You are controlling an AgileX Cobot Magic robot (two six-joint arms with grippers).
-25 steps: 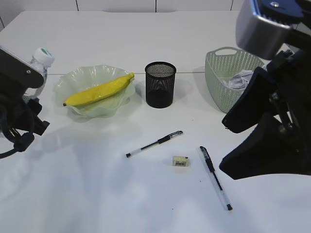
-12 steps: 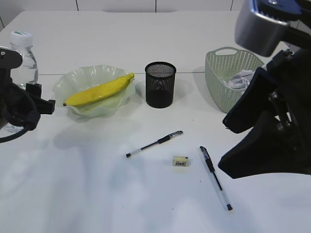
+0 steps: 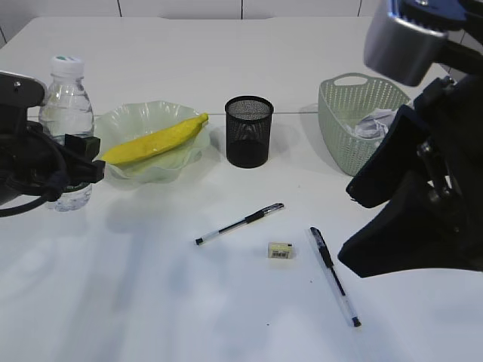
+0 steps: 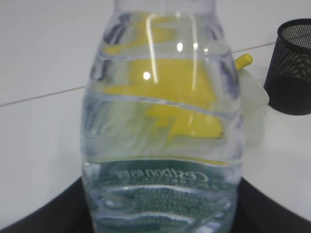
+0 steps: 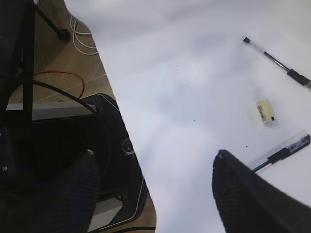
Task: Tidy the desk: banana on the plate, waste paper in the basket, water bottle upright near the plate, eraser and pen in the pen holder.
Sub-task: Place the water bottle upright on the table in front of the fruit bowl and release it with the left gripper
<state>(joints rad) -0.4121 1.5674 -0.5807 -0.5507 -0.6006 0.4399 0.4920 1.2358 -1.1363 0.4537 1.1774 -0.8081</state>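
Observation:
A clear water bottle (image 3: 66,105) with a white cap is held upright in the air just left of the green plate (image 3: 139,113). My left gripper (image 3: 69,172) is shut on its lower body, and the bottle (image 4: 163,121) fills the left wrist view. The banana (image 3: 155,139) lies on the plate. Two pens (image 3: 240,223) (image 3: 333,275) and a pale eraser (image 3: 281,250) lie on the table in front of the black mesh pen holder (image 3: 249,132). Crumpled waste paper (image 3: 373,122) sits in the green basket (image 3: 355,105). My right gripper (image 5: 155,153) hangs open above the table's near edge, holding nothing.
The right arm's dark bulk (image 3: 423,196) covers the table's right side, in front of the basket. In the right wrist view the eraser (image 5: 266,111) lies between the two pens (image 5: 277,61) (image 5: 282,154), with the table edge and floor equipment (image 5: 73,145) to the left.
The bottle has swung from tilted at the far left to upright, and my left gripper has carried it rightward to beside the plate. The right arm has barely moved.

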